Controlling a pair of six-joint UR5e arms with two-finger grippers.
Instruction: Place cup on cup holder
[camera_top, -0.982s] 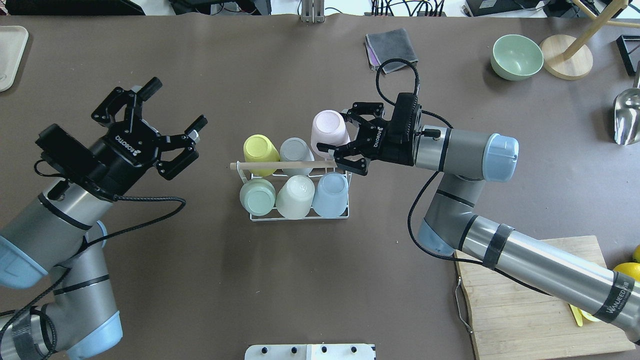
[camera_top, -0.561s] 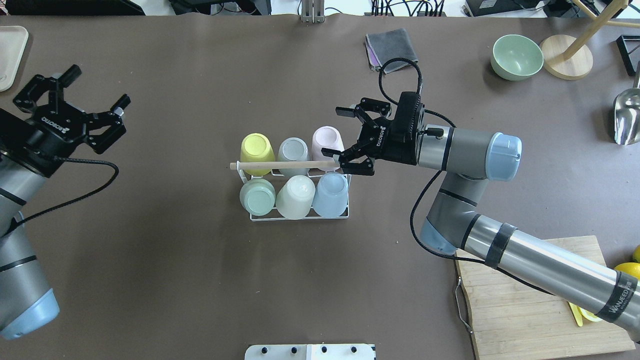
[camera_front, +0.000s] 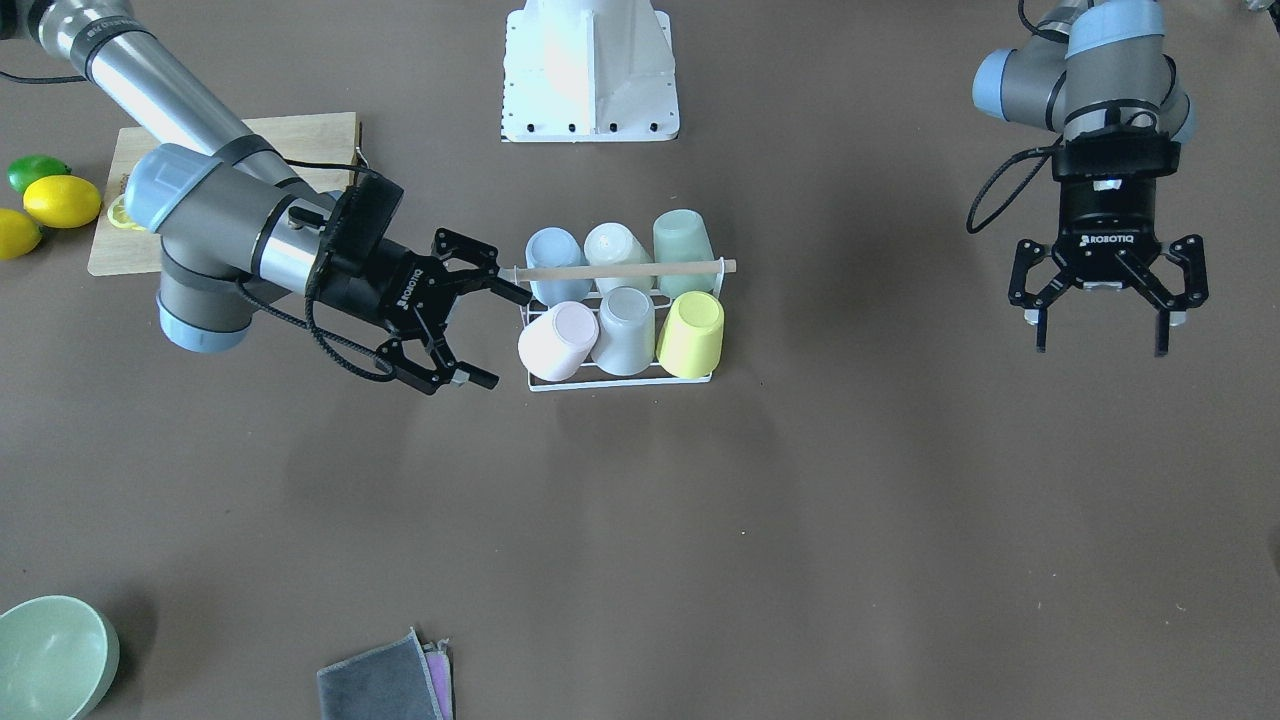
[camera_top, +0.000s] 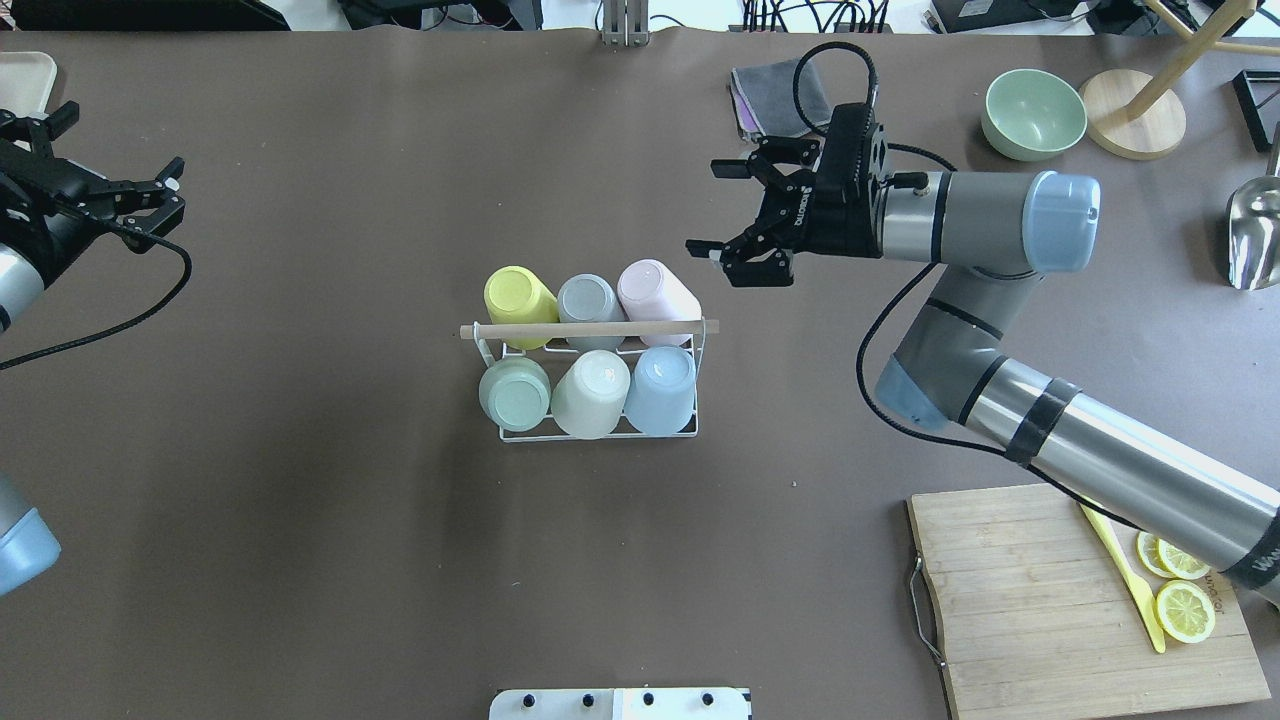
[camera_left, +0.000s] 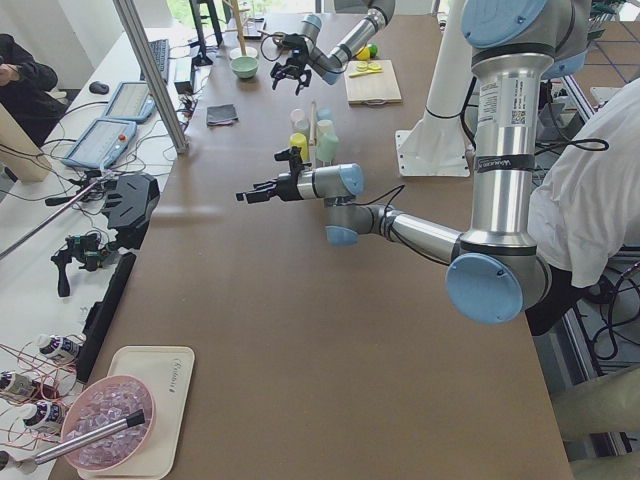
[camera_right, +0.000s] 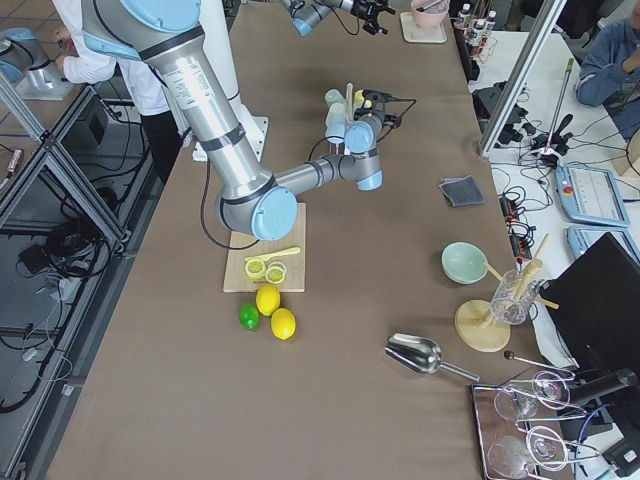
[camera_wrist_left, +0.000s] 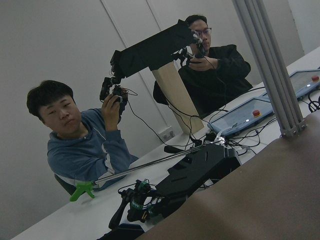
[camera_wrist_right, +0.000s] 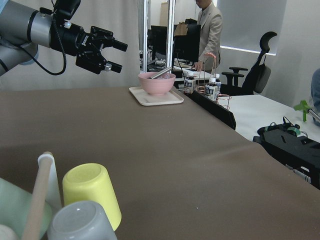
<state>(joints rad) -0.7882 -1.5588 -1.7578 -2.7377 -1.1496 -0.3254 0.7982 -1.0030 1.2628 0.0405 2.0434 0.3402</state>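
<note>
The cup holder (camera_top: 590, 329), a white wire rack with a wooden rod across its top, stands mid-table and carries several upturned cups. The pink cup (camera_top: 655, 288) sits on its far right prong, next to a grey cup (camera_top: 588, 297) and a yellow cup (camera_top: 518, 293). It also shows in the front view (camera_front: 555, 340). My right gripper (camera_top: 708, 207) is open and empty, apart from the rack, beyond and to the right of the pink cup. My left gripper (camera_top: 120, 140) is open and empty at the table's far left. It also shows in the front view (camera_front: 1100, 345).
A grey cloth (camera_top: 783, 95) and a green bowl (camera_top: 1033, 113) lie at the far right. A wooden stand (camera_top: 1133, 115) and a metal scoop (camera_top: 1255, 235) are at the right edge. A cutting board (camera_top: 1040, 600) with lemon slices is near right.
My right gripper set the pink cup on the rack, opened, and drew back up and to the right. My left arm swung away to the table's left edge.
</note>
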